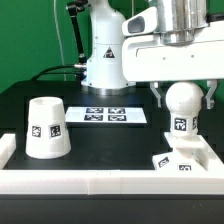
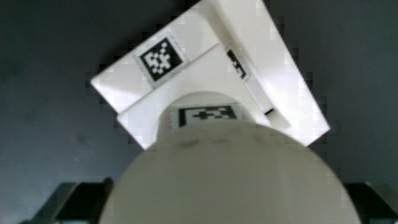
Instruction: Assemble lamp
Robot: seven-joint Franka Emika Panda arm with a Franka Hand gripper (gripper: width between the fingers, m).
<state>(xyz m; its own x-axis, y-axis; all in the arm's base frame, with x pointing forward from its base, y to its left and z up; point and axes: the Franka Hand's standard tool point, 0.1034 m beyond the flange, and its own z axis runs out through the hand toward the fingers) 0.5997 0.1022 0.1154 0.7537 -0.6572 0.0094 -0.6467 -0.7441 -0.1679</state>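
Note:
The round bulb (image 1: 182, 98) stands upright on its stem (image 1: 181, 125) on the small square base (image 1: 180, 160), at the exterior view's right near the front rail. My gripper (image 1: 183, 100) is straight above it, its fingers (image 1: 158, 95) on either side of the bulb and closed on it, so it is holding the bulb. In the wrist view the bulb (image 2: 222, 175) fills the space between the fingers (image 2: 75, 200) of the gripper (image 2: 222, 205), with the tagged stem (image 2: 210, 112) and base (image 2: 258, 60) beyond. The cone shade (image 1: 45, 128) stands apart at the exterior view's left.
The marker board (image 1: 110, 115) lies flat mid-table behind the parts. A white rail (image 1: 100, 182) runs along the front edge and up the sides. The robot's white pedestal (image 1: 105, 55) stands at the back.

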